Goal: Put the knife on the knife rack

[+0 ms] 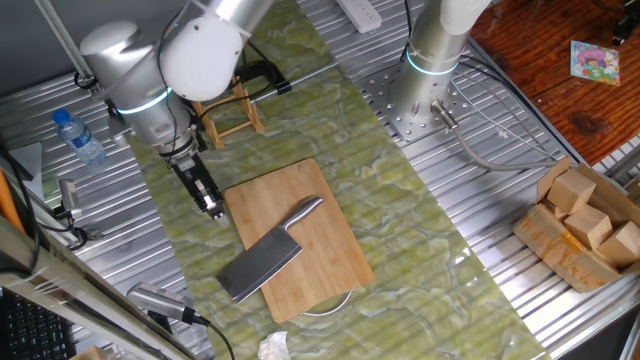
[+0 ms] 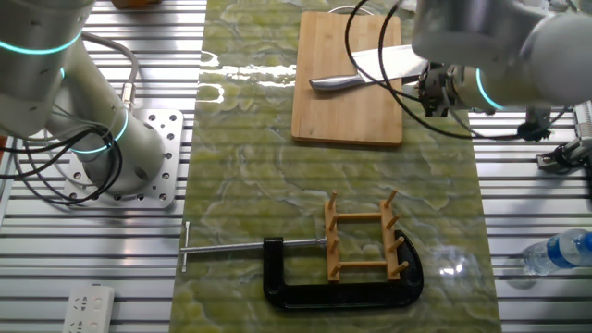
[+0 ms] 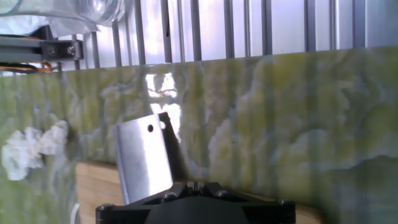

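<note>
The knife (image 1: 262,262), a steel cleaver with a slim silver handle, lies flat on the wooden cutting board (image 1: 330,250). It also shows in the other fixed view (image 2: 379,67) and its blade in the hand view (image 3: 145,158). My gripper (image 1: 211,205) hangs just off the board's left edge, beside the knife and apart from it, fingers together and empty. It shows in the other fixed view (image 2: 433,92) and at the bottom of the hand view (image 3: 194,185). The knife rack (image 1: 236,112), light wood with upright pegs, stands behind on the green mat (image 2: 363,242).
A black clamp (image 2: 301,282) grips the rack's base. A second arm's base (image 1: 430,90) stands at the back right. A water bottle (image 1: 78,135) lies left, a box of wooden blocks (image 1: 585,225) right, and crumpled tissue (image 1: 272,347) near the front edge.
</note>
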You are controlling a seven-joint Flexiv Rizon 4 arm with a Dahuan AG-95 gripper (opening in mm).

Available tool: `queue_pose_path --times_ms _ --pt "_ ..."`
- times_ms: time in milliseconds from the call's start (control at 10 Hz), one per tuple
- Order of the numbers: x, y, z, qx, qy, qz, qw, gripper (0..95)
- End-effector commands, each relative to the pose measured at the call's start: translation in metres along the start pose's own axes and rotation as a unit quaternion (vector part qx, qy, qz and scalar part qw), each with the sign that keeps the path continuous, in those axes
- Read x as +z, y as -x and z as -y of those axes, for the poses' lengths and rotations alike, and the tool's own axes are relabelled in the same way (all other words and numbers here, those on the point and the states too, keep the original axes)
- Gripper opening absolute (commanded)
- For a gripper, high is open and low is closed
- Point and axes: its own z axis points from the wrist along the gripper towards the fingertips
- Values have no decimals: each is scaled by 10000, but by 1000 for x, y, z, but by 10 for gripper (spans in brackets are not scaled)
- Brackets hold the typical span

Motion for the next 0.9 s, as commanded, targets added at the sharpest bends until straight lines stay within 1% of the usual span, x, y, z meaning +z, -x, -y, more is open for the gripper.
queue_pose_path --times_ms 100,200,400,500,600,700,800,900 --pt "8 5 -1 58 148 -11 9999 0" --pt "11 6 -2 43 158 7 9999 190" --pt "16 9 -5 88 270 9 9996 190" --pt "18 10 -6 90 301 8 9995 190" --pt "23 12 -9 151 441 5 9989 190" --pt "25 13 -10 183 521 -3 9985 190" --pt "29 14 -12 233 740 -6 9970 190" --pt "32 15 -13 234 781 -4 9967 190"
